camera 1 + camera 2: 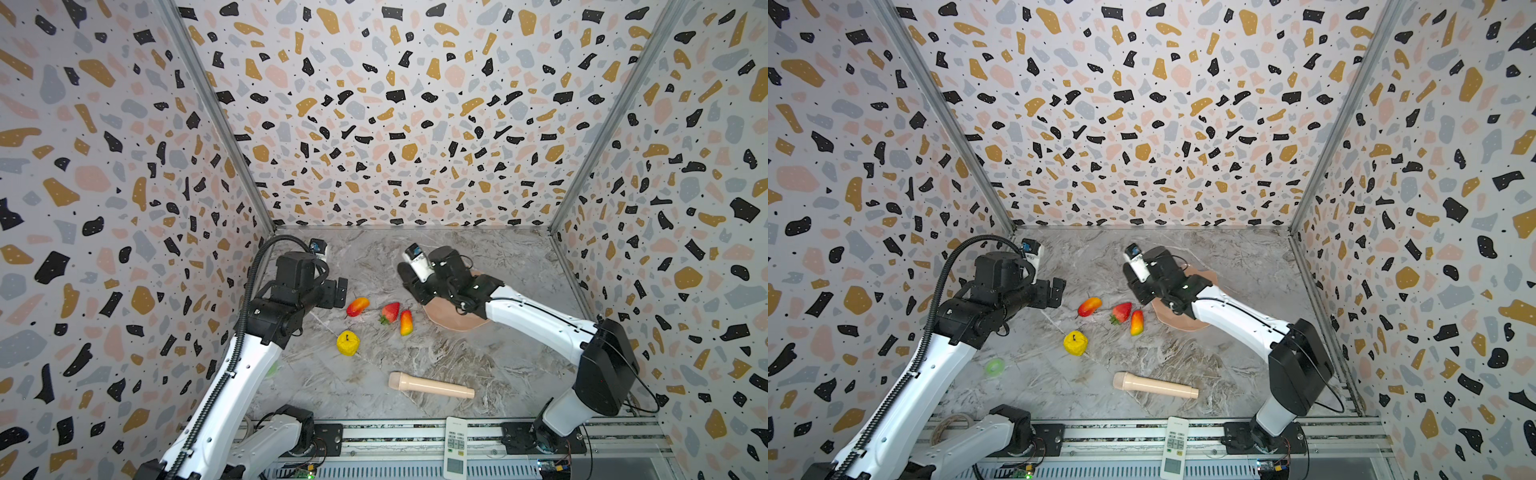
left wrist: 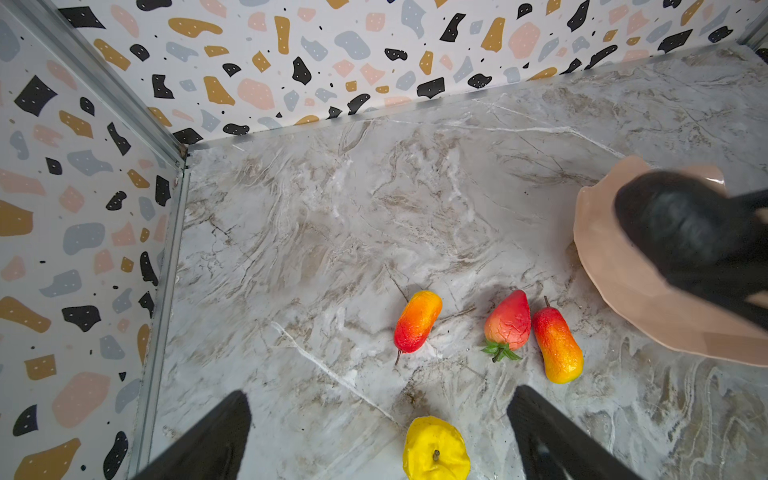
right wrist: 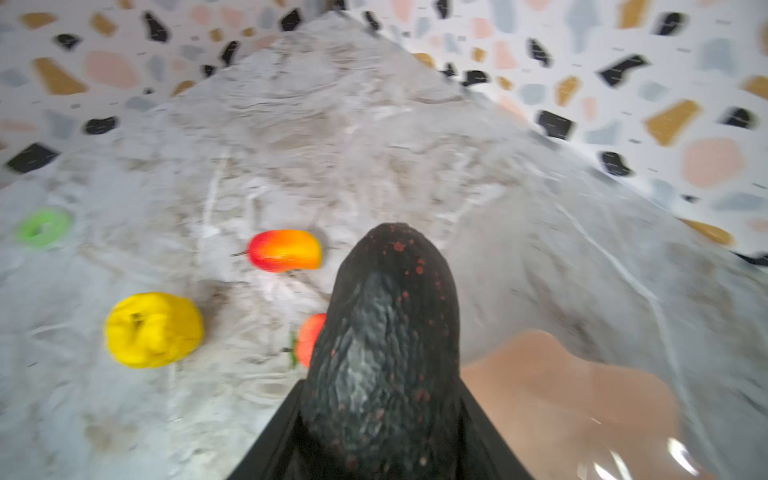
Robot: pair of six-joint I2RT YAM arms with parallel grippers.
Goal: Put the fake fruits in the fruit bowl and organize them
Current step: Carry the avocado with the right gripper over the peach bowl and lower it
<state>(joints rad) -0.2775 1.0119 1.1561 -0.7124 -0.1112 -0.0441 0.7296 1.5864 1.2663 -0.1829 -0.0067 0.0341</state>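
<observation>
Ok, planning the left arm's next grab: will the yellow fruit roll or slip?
The yellow fruit looks lumpy and squat, so it probably won't roll far if nudged. Its glossy skin may slip a little in a pinch.

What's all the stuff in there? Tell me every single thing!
mangoes: 2, red-orange-yellow, on the table, one on each side of the strawberry
strawberry: 1, red with green leaves, on the table
lumpy fruit: 1, yellow, on the table, nearer the front
avocado: 1, near-black, held in the right gripper by the bowl's edge
fruit bowl: 1, peach-pink, on the table, partly hidden under the right arm
microphone-shaped cylinder: 1, beige, lying near the front
ring: 1, green, beside the left arm
remote control: 1, white, on the front rail
table: 1, grey marble
left gripper: 1, black, open above the table
right gripper: 1, black, shut on the avocado
</observation>
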